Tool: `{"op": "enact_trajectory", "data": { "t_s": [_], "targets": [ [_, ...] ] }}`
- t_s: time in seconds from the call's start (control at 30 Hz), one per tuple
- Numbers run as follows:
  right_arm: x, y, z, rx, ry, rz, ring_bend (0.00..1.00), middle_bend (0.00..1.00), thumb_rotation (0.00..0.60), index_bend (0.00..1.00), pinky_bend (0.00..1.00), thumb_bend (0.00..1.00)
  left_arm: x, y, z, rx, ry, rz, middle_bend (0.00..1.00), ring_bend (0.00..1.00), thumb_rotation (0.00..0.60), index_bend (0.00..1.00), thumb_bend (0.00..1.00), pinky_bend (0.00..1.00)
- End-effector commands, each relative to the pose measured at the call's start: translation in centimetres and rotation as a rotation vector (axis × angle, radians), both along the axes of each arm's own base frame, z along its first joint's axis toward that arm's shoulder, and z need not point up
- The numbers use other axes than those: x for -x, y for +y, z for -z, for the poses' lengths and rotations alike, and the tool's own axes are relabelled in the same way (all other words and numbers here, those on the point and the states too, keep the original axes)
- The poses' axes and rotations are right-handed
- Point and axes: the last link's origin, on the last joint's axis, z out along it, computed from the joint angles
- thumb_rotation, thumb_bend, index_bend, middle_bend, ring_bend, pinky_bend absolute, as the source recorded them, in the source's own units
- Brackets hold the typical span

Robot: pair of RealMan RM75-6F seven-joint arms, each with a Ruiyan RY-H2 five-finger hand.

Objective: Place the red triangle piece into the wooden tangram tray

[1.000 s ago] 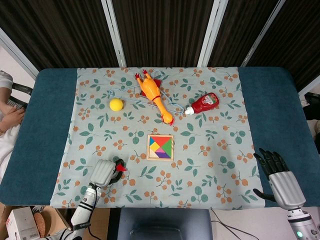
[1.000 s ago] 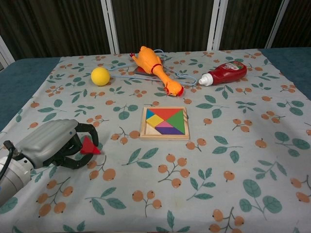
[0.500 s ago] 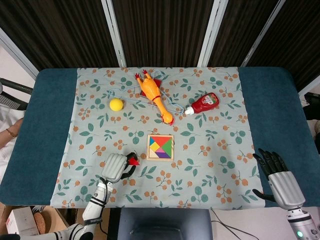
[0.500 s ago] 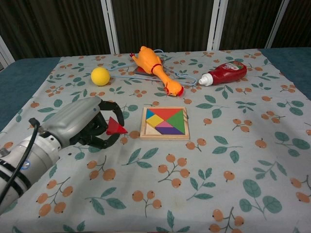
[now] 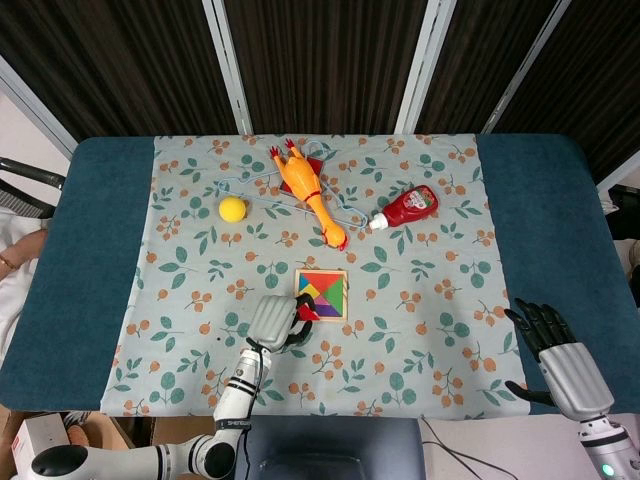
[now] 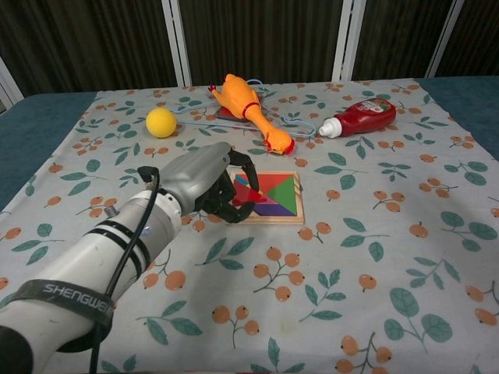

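Floral cloth covers the desk. Over the wooden tangram tray's (image 6: 265, 219) near-left corner hangs the red triangle piece (image 6: 248, 197), pinched in the left hand's (image 6: 204, 181) fingers: carried across, not yet seated. Right hand (image 5: 560, 350) rests spread, holding nothing, well apart.

We see even, bright overhead light, with soft shadows beneath the left arm (image 6: 117, 249) and the rubber chicken (image 6: 245, 105). Both views are sharp; the chest view bends slightly at its edges, and the far backdrop stays dark.
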Motion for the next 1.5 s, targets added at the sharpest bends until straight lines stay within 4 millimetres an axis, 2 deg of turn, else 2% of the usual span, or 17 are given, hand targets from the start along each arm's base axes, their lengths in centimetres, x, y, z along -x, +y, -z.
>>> {"op": "enact_trajectory", "data": {
  "t_s": [0.03, 0.27, 0.47, 0.97, 1.5],
  "targets": [
    [0.2, 0.2, -0.3, 0.002, -0.003, 0.005, 0.00, 0.00, 0.600, 0.00, 0.00, 0.20, -0.8, 0.5, 0.7, 0.000, -0.003, -0.001, 1.00, 1.00, 0.600, 0.62, 0.40, 1.00],
    [0.6, 0.5, -1.2, 0.026, -0.015, 0.010, 0.00, 0.00, 0.600, 0.00, 0.00, 0.20, -1.3, 1.6, 2.2, 0.002, 0.025, -0.016, 1.00, 1.00, 0.600, 0.61, 0.40, 1.00],
    [0.8, 0.6, -1.6, 0.032, -0.025, 0.011, 0.00, 0.00, 0.600, 0.00, 0.00, 0.20, -1.3, 1.9, 2.8, -0.001, 0.039, -0.029, 1.00, 1.00, 0.600, 0.59, 0.40, 1.00],
    [0.9, 0.9, -1.8, 0.037, -0.030, 0.006, 0.00, 0.00, 0.600, 0.00, 0.00, 0.20, -0.5, 1.9, 3.0, -0.001, 0.067, -0.038, 1.00, 1.00, 0.600, 0.54, 0.40, 1.00],
    [0.9, 0.9, -1.9, 0.038, -0.033, 0.007, 0.00, 0.00, 0.600, 0.00, 0.00, 0.20, 0.1, 2.1, 3.1, 0.005, 0.073, -0.057, 1.00, 1.00, 0.600, 0.41, 0.40, 1.00]
  ]
}}
